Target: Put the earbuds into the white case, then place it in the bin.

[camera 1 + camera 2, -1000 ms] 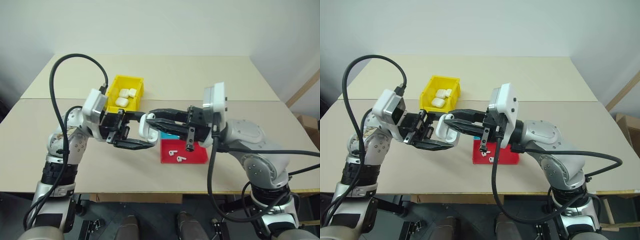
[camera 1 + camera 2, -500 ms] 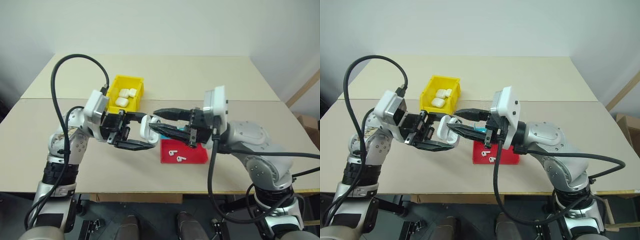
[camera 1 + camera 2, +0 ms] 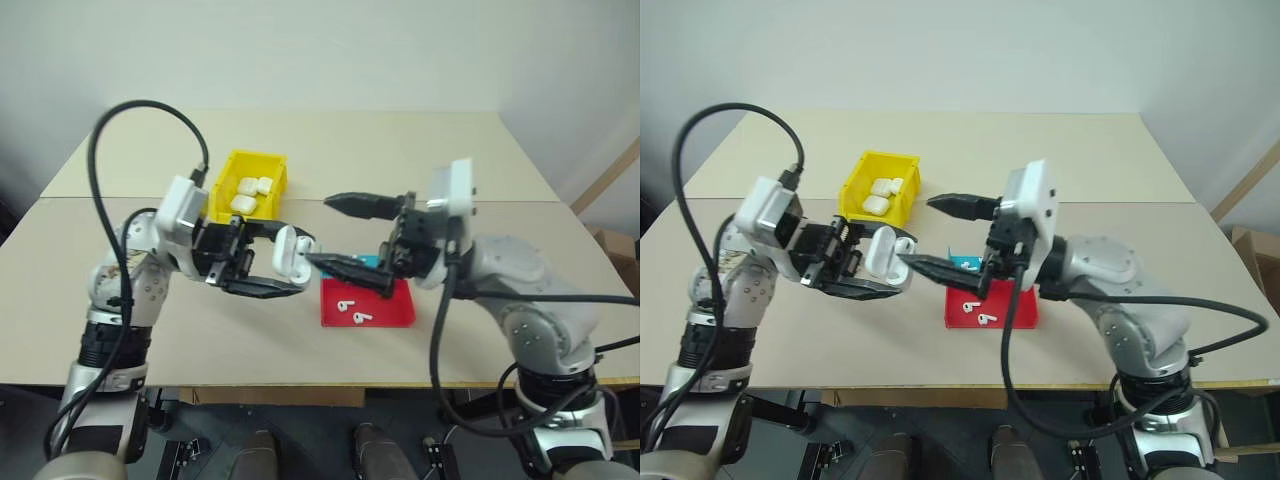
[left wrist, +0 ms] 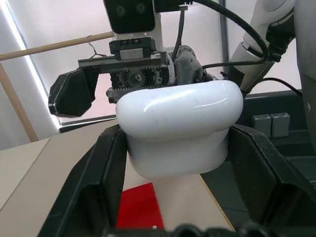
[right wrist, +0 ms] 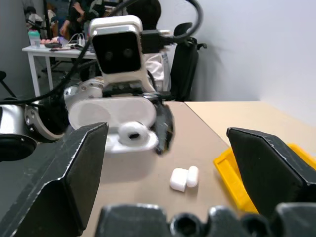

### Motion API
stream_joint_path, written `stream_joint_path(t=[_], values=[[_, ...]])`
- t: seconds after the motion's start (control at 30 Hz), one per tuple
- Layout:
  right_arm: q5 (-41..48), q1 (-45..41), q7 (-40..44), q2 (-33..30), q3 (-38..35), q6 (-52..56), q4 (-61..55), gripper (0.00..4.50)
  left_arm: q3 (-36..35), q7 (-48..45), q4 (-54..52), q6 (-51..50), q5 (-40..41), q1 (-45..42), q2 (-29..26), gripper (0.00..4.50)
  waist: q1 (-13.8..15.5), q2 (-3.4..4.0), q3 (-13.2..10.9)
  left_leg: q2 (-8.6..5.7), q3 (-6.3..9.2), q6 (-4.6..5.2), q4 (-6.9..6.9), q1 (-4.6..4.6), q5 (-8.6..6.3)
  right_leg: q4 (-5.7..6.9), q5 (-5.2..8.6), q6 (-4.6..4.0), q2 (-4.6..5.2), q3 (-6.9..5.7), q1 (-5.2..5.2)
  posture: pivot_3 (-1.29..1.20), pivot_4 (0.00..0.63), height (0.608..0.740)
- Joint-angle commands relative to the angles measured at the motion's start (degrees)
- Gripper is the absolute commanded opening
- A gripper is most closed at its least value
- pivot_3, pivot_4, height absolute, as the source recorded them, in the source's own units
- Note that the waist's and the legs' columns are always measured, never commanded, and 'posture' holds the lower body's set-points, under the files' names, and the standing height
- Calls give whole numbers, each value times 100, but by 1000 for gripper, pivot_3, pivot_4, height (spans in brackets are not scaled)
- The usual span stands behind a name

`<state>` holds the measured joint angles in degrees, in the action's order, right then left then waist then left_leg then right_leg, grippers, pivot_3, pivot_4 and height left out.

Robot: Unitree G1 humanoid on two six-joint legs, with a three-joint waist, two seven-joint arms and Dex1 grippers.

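My left gripper (image 3: 298,260) is shut on the white case (image 3: 289,254), holding it above the table in front of the bin. In the left wrist view the case (image 4: 177,128) sits between both fingers. Seen from the right wrist, the case (image 5: 118,123) has its lid up. My right gripper (image 3: 320,232) faces it from the right, open wide, with one finger above and one below the case's level and nothing between them. Two earbuds (image 3: 353,310) lie on the red tray. The yellow bin (image 3: 272,163) stands behind, with several white cases inside.
The red tray (image 3: 392,312), with a blue part at its back, lies under my right gripper. Two small white pieces (image 5: 182,178) lie on the table near the bin (image 5: 232,182). The table's front edge runs close below the tray.
My right gripper has opened wide and drawn back a little to the right, away from the case. The left gripper still holds the case in the same place.
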<state>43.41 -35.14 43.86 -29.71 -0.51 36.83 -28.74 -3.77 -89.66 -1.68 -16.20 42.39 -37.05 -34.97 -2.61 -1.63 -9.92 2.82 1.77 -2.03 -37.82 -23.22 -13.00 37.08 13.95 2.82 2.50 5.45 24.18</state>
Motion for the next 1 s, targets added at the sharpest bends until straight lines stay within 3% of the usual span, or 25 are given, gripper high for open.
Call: stream_joint_path(t=[0.03,0.13,0.23,0.47,0.7,1.0], values=[[-74,-515,550,-640,-240,62,538,4469,-435,-107,-420,-142,395,179,-296,2838,-9,4,-2,0,-1,0,0,0,0,1,0,0,0,1,1,0,150,740],[-620,-1055,1137,-1183,203,-34,1489,4469,-601,-124,-581,-216,551,331,-443,2838,-1,4,-2,1,-2,0,1,2,0,-2,1,-1,0,0,-1,0,150,740],[-1885,-1753,1878,-1475,1136,-859,2719,3921,-730,-129,-642,-222,629,460,-542,2838,-4,4,-3,1,-5,0,-1,5,0,0,1,-1,0,1,-1,0,150,740],[-3580,-3142,3103,-887,2398,-2714,5178,1612,-885,-57,-743,-150,642,729,-627,2838,-71,8,-8,2,-9,1,4,-4,-1,-1,2,-3,-1,4,12,0,150,740],[-4974,-3859,3227,13,3145,-4141,7347,1612,-906,34,-796,-56,554,857,-596,2838,-96,9,-8,1,-7,0,3,0,0,2,1,-4,1,1,8,0,150,740],[-5819,-4220,2765,748,3210,-4826,8974,1612,-298,452,-677,127,16,529,-124,2838,-129,12,-10,1,-5,0,3,1,0,8,-1,-7,1,1,9,0,150,740]])
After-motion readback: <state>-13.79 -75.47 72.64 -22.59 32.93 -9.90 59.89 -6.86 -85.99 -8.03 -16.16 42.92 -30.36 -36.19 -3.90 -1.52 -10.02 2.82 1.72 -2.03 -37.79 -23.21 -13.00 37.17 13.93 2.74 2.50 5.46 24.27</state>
